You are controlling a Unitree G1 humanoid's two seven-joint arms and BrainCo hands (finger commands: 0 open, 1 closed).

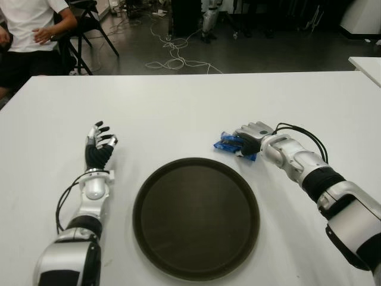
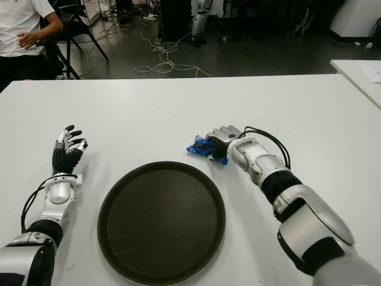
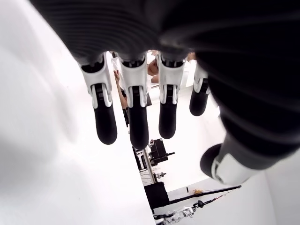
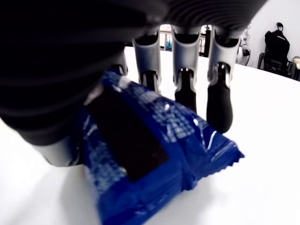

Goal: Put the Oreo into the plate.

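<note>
Beyond the bare plate (image 1: 196, 220), right hand (image 1: 253, 136) clasping Oreo pack (image 1: 229, 143); left hand (image 1: 98, 149) spread.

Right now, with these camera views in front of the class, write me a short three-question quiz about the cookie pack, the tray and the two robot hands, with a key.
1. True or false: the blue cookie pack already lies inside the round dark tray.
2. Multiple choice: which robot hand is at the pack? A) the left robot hand B) the right robot hand C) both
3. Fill in: the left robot hand's fingers are spread and hold ____.

Key
1. False. The pack is on the white table, just beyond the tray's far right rim.
2. B. Its fingers are around the pack.
3. Nothing.
</note>
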